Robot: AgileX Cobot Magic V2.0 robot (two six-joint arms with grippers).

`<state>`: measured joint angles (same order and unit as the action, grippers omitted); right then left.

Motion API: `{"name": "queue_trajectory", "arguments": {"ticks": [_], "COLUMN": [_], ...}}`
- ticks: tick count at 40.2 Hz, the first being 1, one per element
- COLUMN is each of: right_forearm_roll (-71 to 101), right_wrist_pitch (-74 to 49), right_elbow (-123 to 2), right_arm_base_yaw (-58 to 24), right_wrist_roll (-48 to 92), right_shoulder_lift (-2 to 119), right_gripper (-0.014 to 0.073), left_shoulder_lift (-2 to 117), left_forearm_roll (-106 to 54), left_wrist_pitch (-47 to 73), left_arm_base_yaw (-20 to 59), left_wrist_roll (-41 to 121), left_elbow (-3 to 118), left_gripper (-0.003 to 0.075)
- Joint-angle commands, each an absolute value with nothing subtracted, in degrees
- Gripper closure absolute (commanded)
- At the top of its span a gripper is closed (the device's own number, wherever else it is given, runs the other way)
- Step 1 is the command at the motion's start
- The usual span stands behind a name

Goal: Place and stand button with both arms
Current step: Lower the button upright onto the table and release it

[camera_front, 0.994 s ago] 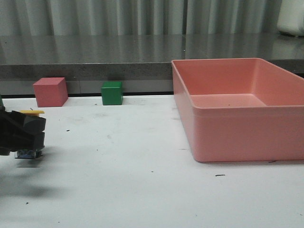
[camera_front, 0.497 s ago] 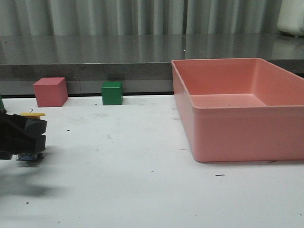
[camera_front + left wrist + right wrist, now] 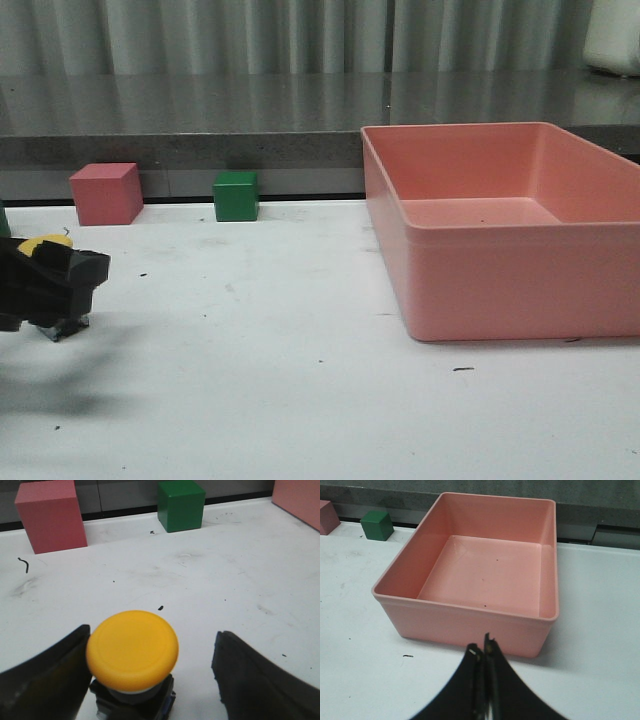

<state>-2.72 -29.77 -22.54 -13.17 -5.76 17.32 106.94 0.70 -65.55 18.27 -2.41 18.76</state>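
No readable writing or brand mark shows on anything. The left gripper sits low over the white table, well to the left of the pink bin, its jaws spread wide. The button is tilted between them, yellow cap leaning over, one finger touching the cap and the other apart from it. The pink cube and green cube sit beyond the button by the ledge. The right gripper hovers just before the bin, jaws pressed together, holding nothing.
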Motion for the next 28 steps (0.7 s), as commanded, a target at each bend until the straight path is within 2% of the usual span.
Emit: {"name": "queue_trajectory", "arguments": {"ticks": [1,12,28], "right_forearm_roll": [-3.1,-3.1,-3.1], "right_wrist_pitch": [-25.5,-25.5,-25.5], "right_elbow": [-24.1,-24.1,-24.1], "right_arm_base_yaw": [-12.9,-12.9,-12.9], "right_wrist_roll": [-5.2,-5.2,-5.2], "right_shoulder_lift": [17.7,17.7,17.7], "right_gripper": [0.0662,0.0662,0.0662], "left_shoulder_lift": [104.4,103.9,94.0], "left_forearm_roll": [0.0,-5.0,-4.8], "left_wrist_pitch": [-78.5,-78.5,-76.7], "left_arm_base_yaw": [18.2,18.2,18.2], "left_wrist_roll": [-2.4,-2.2,1.7], "left_elbow": [19.1,19.1,19.3], "left_gripper": [0.0233,0.0233,0.0233]}}
